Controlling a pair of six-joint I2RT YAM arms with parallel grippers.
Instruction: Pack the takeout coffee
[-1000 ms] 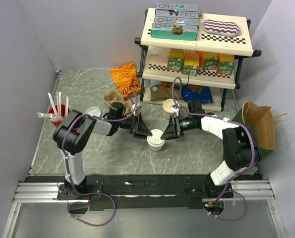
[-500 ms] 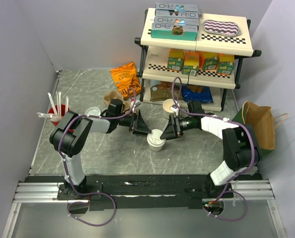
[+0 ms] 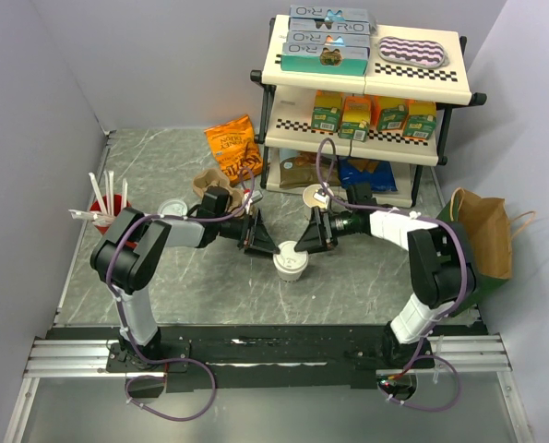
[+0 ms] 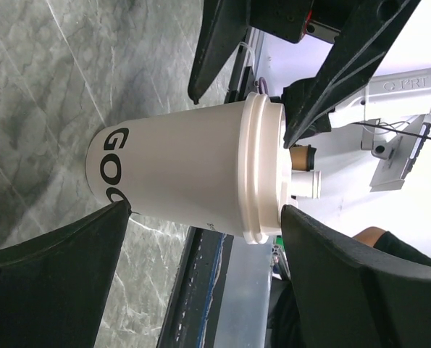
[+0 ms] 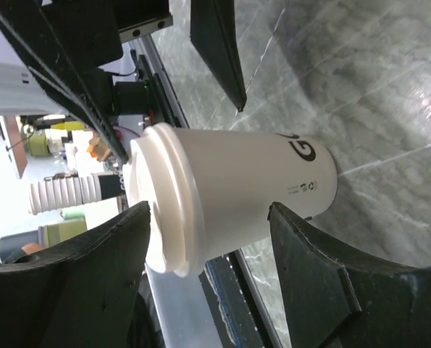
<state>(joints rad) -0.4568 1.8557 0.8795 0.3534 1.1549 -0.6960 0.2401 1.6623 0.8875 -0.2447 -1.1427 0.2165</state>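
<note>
The takeout coffee (image 3: 290, 262), a cream-white paper cup with black lettering and a white sip lid (image 4: 262, 167), stands upright on the marble table between both arms. My left gripper (image 3: 268, 246) sits just left of it, open, turned on its side. One finger is by the cup's base and the other by the lid, with the cup (image 4: 186, 174) just past the tips. My right gripper (image 3: 307, 245) faces it from the right, also open, its fingers (image 5: 324, 290) either side of the cup (image 5: 237, 192) without pinching it.
An unlidded cream cup (image 3: 313, 197) stands behind the right gripper. A brown pulp carrier (image 3: 207, 184) and a loose white lid (image 3: 173, 209) lie at the left, near a red cup of straws (image 3: 105, 212). A stocked shelf (image 3: 366, 83) is behind, a paper bag (image 3: 483, 231) at the right.
Both grippers have opened wider around the lidded cup. The left one has drawn back slightly to the left and the right wrist has shifted a little farther back. The cup has stayed put.
</note>
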